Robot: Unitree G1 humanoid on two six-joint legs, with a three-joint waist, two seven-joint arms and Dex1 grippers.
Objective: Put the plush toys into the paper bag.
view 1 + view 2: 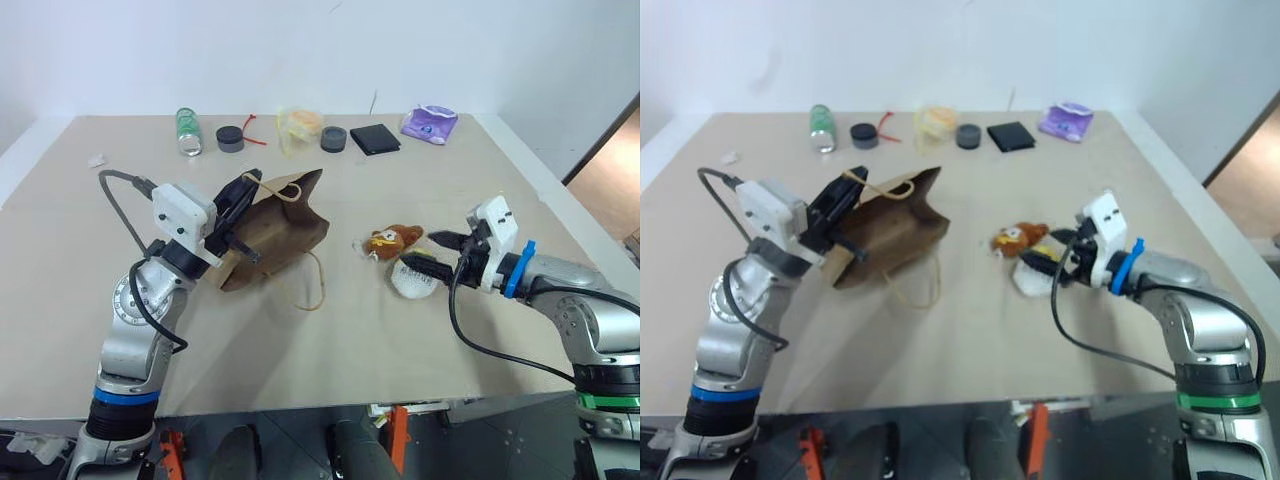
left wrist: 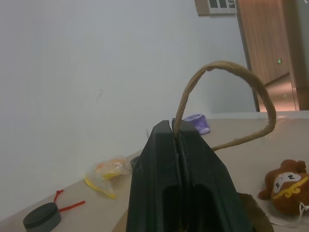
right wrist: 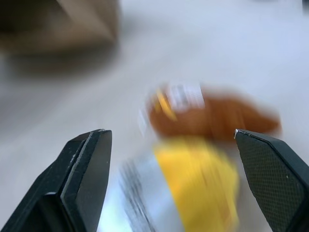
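The left claw [image 1: 243,196] pinches the paper bag's [image 1: 275,235] cord handle [image 2: 227,96], and the right claw [image 1: 432,254] gapes wide by the two toys [image 1: 405,258]

Beige table [image 1: 330,350]; along its far edge a green bottle [image 1: 188,131] lying down, two dark round pucks [image 1: 230,139], yellowish plastic bag [image 1: 298,126], black wallet [image 1: 374,139], purple packet [image 1: 429,123]; mid-table the paper bag [image 1: 285,235], brown bear toy [image 1: 392,241], white-and-yellow ball toy [image 1: 412,281] touching the bear.
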